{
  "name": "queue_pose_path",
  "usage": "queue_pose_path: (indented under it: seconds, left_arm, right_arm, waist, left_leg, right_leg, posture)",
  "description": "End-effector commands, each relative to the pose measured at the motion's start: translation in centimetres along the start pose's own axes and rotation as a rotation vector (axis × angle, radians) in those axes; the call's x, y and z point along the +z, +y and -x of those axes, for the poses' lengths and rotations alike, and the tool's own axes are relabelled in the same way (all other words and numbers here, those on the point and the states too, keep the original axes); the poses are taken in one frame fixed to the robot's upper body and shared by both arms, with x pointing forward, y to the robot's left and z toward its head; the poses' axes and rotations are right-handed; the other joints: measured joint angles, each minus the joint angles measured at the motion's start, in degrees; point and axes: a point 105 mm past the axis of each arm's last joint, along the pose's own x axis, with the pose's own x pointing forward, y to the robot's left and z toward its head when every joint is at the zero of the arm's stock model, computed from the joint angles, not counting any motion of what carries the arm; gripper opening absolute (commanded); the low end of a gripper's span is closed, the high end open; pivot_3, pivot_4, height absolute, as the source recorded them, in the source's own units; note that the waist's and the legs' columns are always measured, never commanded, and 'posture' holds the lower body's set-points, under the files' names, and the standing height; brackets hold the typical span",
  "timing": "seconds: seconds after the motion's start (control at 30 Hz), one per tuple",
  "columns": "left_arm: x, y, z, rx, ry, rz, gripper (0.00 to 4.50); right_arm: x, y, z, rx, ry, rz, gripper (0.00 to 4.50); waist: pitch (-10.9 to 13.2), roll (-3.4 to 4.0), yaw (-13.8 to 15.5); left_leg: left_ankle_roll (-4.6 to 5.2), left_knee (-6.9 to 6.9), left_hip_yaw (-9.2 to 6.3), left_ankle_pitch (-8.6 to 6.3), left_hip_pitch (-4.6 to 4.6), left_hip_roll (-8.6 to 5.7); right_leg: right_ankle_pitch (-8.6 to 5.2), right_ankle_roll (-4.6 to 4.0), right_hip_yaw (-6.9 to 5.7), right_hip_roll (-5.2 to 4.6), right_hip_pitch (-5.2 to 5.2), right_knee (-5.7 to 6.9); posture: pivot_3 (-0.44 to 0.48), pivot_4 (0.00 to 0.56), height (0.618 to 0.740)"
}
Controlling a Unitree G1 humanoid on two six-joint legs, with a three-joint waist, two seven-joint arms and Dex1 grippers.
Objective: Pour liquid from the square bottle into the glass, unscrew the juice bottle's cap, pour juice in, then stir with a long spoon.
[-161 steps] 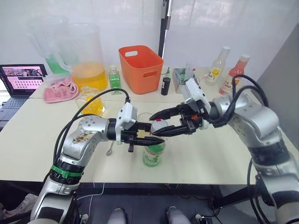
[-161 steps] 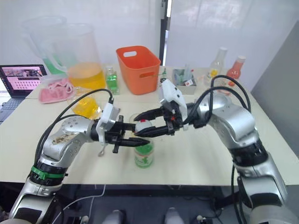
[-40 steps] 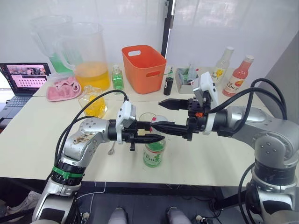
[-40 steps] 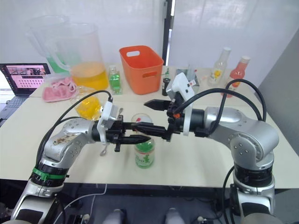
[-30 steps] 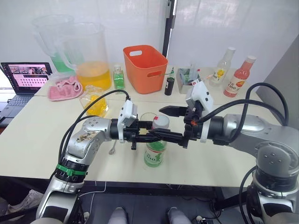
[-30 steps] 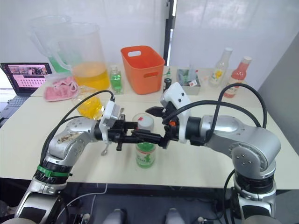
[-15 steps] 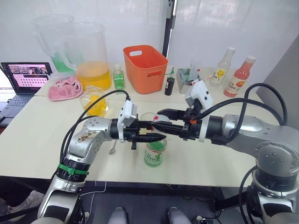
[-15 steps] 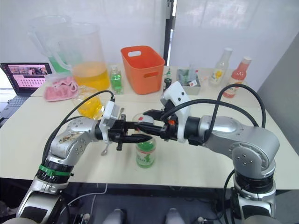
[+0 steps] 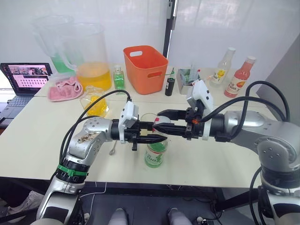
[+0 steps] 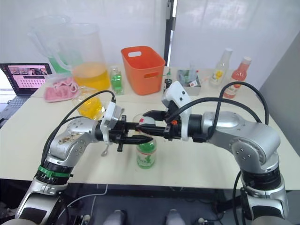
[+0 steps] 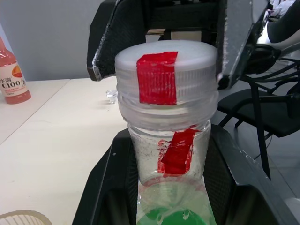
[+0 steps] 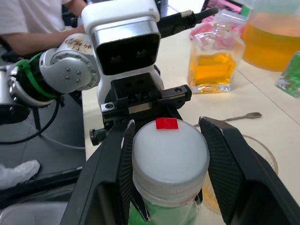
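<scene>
Juice bottle (image 9: 155, 152) stands upright near the tabletop's front edge. Left gripper (image 9: 157, 133) clamps its neck under the white cap (image 12: 169, 149). Right gripper (image 9: 163, 121) brackets the cap, fingers slightly parted; contact unclear. The glass (image 9: 146, 118) stands just behind; square bottle (image 12: 214, 63) sits toward the back-left.

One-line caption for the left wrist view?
Left claw grips the juice bottle neck; right claw straddles the cap.

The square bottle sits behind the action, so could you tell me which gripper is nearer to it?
Left. The left gripper is at the juice bottle's neck, in front of the square bottle; the right gripper flanks the cap, farther right.
</scene>
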Motion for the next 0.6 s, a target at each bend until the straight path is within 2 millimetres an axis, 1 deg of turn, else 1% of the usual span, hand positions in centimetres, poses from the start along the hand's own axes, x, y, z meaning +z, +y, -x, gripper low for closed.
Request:
queue_pose_path:
  seconds: [0.03, 0.17, 0.3, 0.5, 0.6]
  left_arm:
    - [-0.2, -0.1, 0.0, 0.042, 0.036, 0.002, 1.41]
    - [-0.1, -0.4, 0.0, 0.068, 0.041, 0.001, 1.41]
    - [-0.1, -0.5, 0.3, 0.095, 0.043, 0.004, 1.41]
    - [-0.1, -0.7, 0.6, 0.123, 0.045, 0.01, 1.41]
    - [-0.2, -0.8, 0.7, 0.13, 0.046, 0.011, 1.41]
  right_arm:
    - [0.0, 0.7, -0.6, 0.17, 0.019, 0.092, 1.68]
    - [0.2, 0.2, -0.7, 0.368, 0.035, 0.205, 1.68]
    - [0.1, -0.5, -1.0, 0.47, 0.044, 0.247, 1.68]
    - [-0.1, -1.2, -1.2, 0.562, 0.04, 0.277, 1.61]
    - [0.0, -1.7, -1.3, 0.572, 0.025, 0.276, 1.61]
  waist:
    - [0.0, 0.0, -0.1]
    - [0.0, 0.0, -0.22]
    - [0.0, 0.0, -0.18]
    - [0.0, 0.0, -0.13]
    - [0.0, 0.0, -0.12]
  left_leg:
    - [0.0, -0.01, 0.0, 0.0, 0.01, 0.0]
    - [0.0, 0.0, 0.01, 0.0, 0.01, 0.0]
    - [0.0, -0.02, 0.0, 0.0, 0.01, 0.01]
    - [0.0, -0.03, -0.01, 0.0, 0.01, 0.01]
    - [0.0, -0.02, -0.01, 0.0, 0.04, 0.01]
  right_leg:
    - [0.0, 0.0, 0.0, 0.0, 0.0, 0.0]
    - [0.0, 0.01, -0.01, 0.01, -0.01, 0.01]
    - [0.0, 0.02, -0.02, 0.02, -0.03, 0.03]
    - [0.0, 0.03, -0.06, 0.03, -0.03, 0.06]
    - [0.0, 0.03, -0.06, 0.03, -0.01, 0.09]
  posture:
    - [0.0, 0.15, 0.722]
    - [0.0, 0.15, 0.722]
    - [0.0, 0.15, 0.722]
    - [0.0, 0.15, 0.722]
    - [0.0, 0.15, 0.722]
